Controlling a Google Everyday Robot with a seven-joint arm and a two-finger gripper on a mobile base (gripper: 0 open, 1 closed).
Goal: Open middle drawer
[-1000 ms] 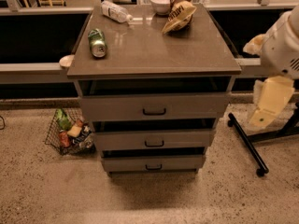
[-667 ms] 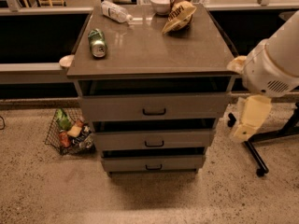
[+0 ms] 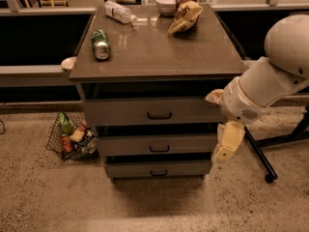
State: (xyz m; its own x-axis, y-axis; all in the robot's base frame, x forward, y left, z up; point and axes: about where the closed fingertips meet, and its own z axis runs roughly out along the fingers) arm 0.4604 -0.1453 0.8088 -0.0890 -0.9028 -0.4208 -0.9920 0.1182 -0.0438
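Observation:
The middle drawer [image 3: 157,144] is the grey-brown flat front with a small black bar handle [image 3: 159,149], between the taller top drawer [image 3: 159,111] and the bottom drawer [image 3: 158,169]. All three fronts sit about flush with the cabinet. My white arm [image 3: 270,83] reaches in from the right. My gripper [image 3: 226,151] is cream-coloured and hangs downward just off the cabinet's right side, level with the middle drawer and to the right of its handle. It touches nothing that I can see.
On the cabinet top [image 3: 159,52] lie a green can [image 3: 101,44], a plastic bottle [image 3: 120,12], a chip bag [image 3: 186,14] and a white bowl [image 3: 165,4]. A wire basket of snacks [image 3: 72,137] stands on the floor at left. A black stand leg [image 3: 260,153] runs at right.
My arm has swung left and down from the right edge, bringing the gripper close to the cabinet's right side at middle-drawer height. The drawers have not moved.

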